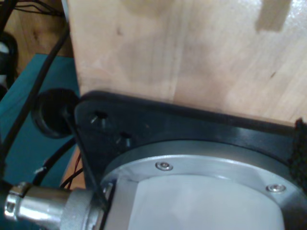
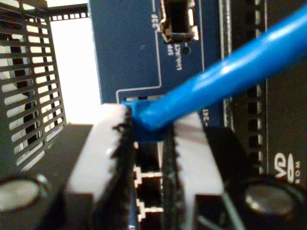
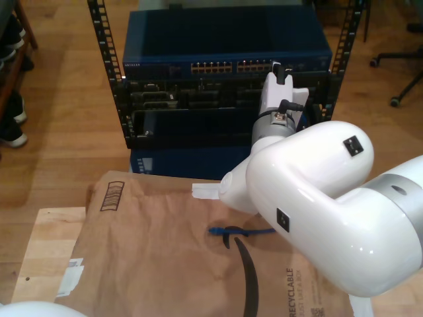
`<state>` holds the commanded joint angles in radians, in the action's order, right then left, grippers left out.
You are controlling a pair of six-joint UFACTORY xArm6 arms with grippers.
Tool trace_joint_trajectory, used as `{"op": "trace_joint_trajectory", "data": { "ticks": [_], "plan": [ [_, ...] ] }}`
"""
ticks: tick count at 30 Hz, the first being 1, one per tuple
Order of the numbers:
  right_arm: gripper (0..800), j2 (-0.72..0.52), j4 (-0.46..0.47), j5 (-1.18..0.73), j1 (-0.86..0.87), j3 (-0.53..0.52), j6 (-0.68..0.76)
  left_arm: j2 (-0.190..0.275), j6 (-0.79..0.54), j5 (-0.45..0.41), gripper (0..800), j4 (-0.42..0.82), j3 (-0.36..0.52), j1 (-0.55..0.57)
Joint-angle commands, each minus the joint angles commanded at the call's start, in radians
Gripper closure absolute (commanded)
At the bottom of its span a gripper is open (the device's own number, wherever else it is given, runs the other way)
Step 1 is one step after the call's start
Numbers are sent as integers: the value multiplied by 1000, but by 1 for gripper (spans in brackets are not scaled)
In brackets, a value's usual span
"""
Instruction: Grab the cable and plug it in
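second wrist view looks straight along my second hand (image 2: 149, 139), whose two white pads (image 2: 105, 143) are pinched on the blue-booted plug (image 2: 139, 117) of the bright-blue ethernet cable (image 2: 230, 72), with the cable running up and away from the grip. just past the plug is the blue face of the network switch (image 2: 129, 43), a metal-edged sfp slot (image 2: 178, 21) above and a row of sockets (image 2: 146, 184) showing between the pads. in the exterior view the white arm (image 3: 310, 191) reaches to the rack-mounted switch (image 3: 225, 66), and the cable's other end (image 3: 218, 230) lies loose on the brown paper bag (image 3: 152, 251) covering the bench. i judge this to be the seating step: keep the plug square to one socket, push straight in without twisting, and let the trailing cable hang slack. my first hand is open; its camera faces a wooden board (image 1: 182, 52) and a black base plate (image 1: 158, 124).
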<state>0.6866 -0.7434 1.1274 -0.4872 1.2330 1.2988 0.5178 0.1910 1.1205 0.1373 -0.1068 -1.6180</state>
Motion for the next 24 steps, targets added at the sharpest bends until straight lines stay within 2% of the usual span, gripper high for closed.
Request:
{"op": "trace_joint_trajectory", "data": {
  "ticks": [15,16,18,21,24],
  "plan": [
    [800,3,2,-44,5,43,0,0,0,2,0,0,0,0],
    [767,5,2,-44,8,43,0,0,0,2,0,0,0,-2],
    [620,3,5,-48,9,44,-3,0,0,2,0,0,0,-2],
    [450,-3,20,-63,9,43,-6,0,0,2,0,0,0,0],
    [384,-23,26,-68,8,31,-6,0,0,2,0,0,0,0]
  ]
}}
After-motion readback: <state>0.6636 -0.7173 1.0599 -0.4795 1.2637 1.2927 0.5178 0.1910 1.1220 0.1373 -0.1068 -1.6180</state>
